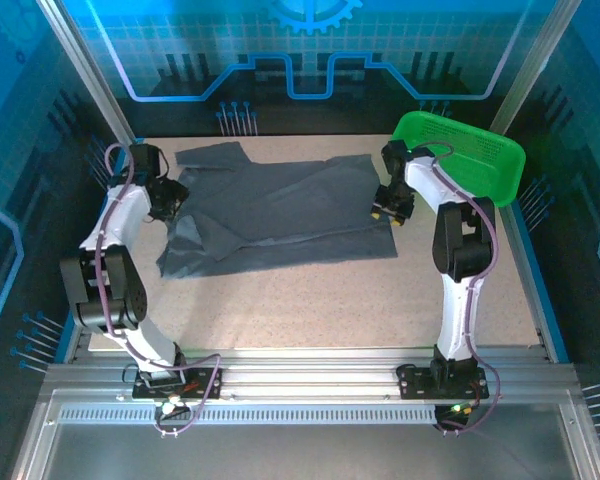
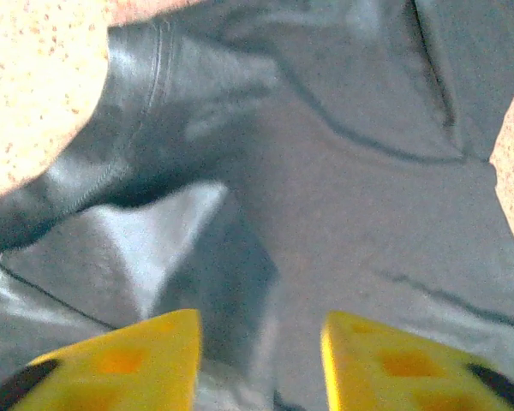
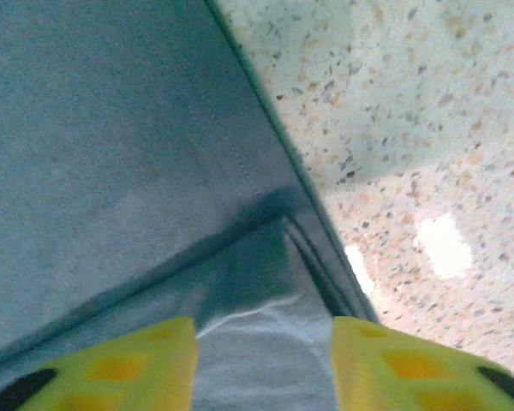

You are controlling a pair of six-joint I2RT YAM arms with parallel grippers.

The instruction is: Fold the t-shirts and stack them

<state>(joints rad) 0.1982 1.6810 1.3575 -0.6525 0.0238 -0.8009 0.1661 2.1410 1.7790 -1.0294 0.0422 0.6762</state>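
The dark grey t-shirt lies spread on the far half of the bench, between the two arms. It is mostly flat. One sleeve reaches toward the far left, and a rumpled flap sags toward the near left. Its right edge runs fairly straight.

The left claw is raised above the shirt's left edge. In the left wrist view this claw has its yellow fingers set apart with a clear gap between them. The gap shows grey cloth, which rises there in a soft ridge with a bright crease just to its left. The fingers are not pinched on the fabric, so the claw is parted and grips nothing. I cannot tell whether the fingertips touch the cloth. Pale speckled bench shows past the shirt at the upper left.

The right claw is at the shirt's near right corner. In the right wrist view this claw is also parted, its two yellow fingers standing well apart over a paler fold of the shirt. The stitched hem runs diagonally just beyond the fingers, with bare bench to its right. Nothing is clamped here either.

A bright green mesh basket sits at the far right corner, just beyond the right arm and apart from the shirt.
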